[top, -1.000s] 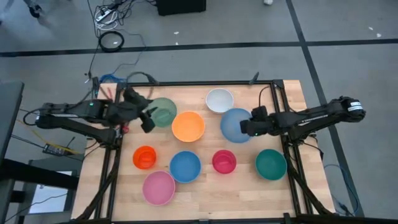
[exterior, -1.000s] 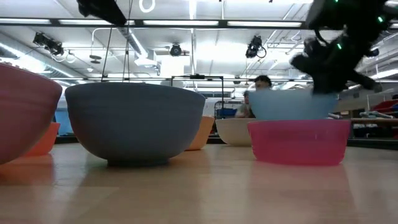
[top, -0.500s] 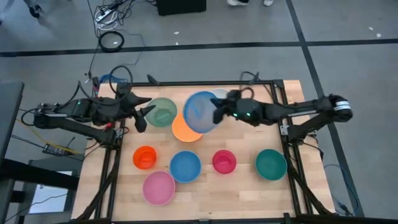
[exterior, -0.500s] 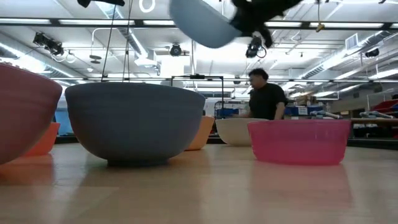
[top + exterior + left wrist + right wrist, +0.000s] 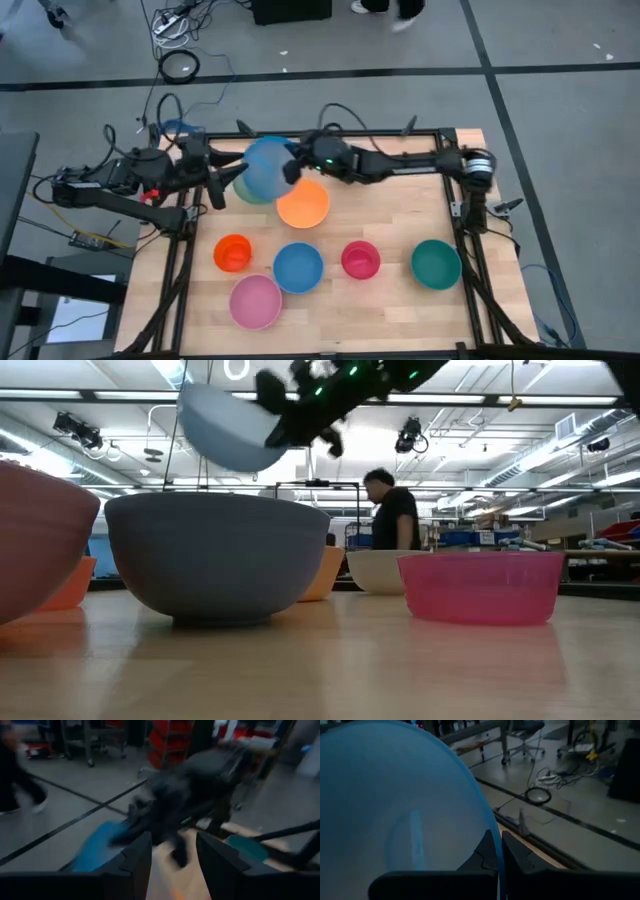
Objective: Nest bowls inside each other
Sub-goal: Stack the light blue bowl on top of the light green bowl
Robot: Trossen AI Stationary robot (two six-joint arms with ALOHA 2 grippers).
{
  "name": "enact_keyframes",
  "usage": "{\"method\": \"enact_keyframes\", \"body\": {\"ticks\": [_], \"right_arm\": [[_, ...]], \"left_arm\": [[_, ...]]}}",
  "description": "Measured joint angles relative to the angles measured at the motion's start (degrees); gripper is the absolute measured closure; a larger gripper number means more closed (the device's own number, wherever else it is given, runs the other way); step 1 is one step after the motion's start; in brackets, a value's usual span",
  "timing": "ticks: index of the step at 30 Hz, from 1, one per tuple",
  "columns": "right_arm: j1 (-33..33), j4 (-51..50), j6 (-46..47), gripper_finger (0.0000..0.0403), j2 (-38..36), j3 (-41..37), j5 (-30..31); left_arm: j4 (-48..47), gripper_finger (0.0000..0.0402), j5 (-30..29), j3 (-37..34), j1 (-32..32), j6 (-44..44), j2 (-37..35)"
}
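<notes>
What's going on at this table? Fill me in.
The right gripper is shut on the rim of the light blue bowl, holding it in the air over the sage green bowl at the table's far left. The left gripper waits open beside them. The other bowls sit separately on the table; none are nested yet.

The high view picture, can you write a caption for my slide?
Right gripper carries a light blue bowl above the sage green bowl while the open left gripper waits beside it.
</notes>
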Motion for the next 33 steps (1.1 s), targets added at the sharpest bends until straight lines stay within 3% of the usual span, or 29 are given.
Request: {"method": "enact_keyframes", "body": {"ticks": [8, 18, 26, 33], "right_arm": [[-3.95, -2.17, 4.94, 0.0403, 12.98, 12.7, -8.16], [-7.47, -12.8, 15.13, 0.0403, 22.76, 21.86, -20.09], [-9.34, -21.62, 16.67, 0.0403, 23.46, 23.7, -23.22], [-9.54, -21.42, 14.87, 0.039, 23.46, 23.66, -23.2]], "left_arm": [[5.47, 0.0239, 3.99, 0.05, 0.0, 1.44, -2.54], [5.29, 0.0239, 4.88, 0.05, 0.02, 1.48, -3.47], [5.25, 0.0239, 4.89, 0.05, 0.0, 2.73, -3.44], [5.15, 0.0239, 4.87, 0.05, 0.0, 2.88, -3.44]]}}
